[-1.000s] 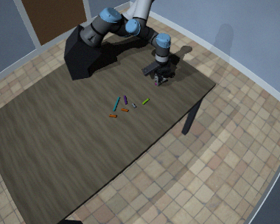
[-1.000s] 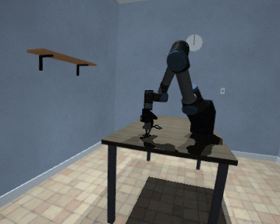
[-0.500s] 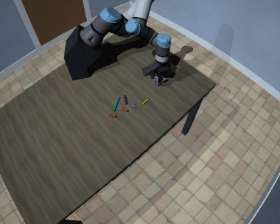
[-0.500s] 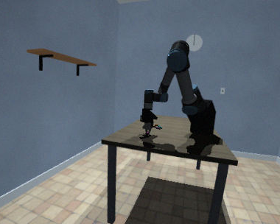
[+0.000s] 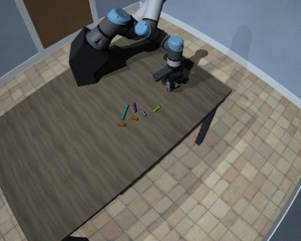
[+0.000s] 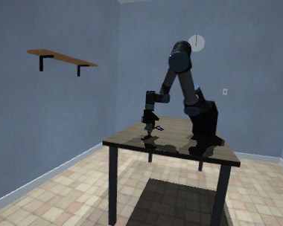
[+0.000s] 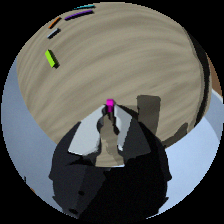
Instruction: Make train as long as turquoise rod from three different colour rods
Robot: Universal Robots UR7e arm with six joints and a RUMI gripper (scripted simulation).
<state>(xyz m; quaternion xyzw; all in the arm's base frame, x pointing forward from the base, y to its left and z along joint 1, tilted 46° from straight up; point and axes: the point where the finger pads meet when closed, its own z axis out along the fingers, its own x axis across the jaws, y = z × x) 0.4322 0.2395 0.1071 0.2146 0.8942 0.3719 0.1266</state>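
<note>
My gripper [image 5: 168, 88] is over the far right part of the table, shut on a short magenta rod [image 7: 109, 103] that shows between the fingertips in the wrist view. The gripper also shows in the exterior view [image 6: 149, 128], just above the table top. The turquoise rod [image 5: 125, 112] lies flat near the table's middle. Beside it lie a purple rod [image 5: 135, 106], a small grey rod [image 5: 144, 113], a lime rod [image 5: 156, 109] and two orange rods [image 5: 134, 118] [image 5: 121, 124]. In the wrist view the lime rod [image 7: 51, 58] lies at the upper left.
The arm's black base [image 5: 87, 57] stands at the table's far side. The table's right edge [image 5: 212, 107] runs close to my gripper. A wall shelf [image 6: 59, 59] hangs well away from the table.
</note>
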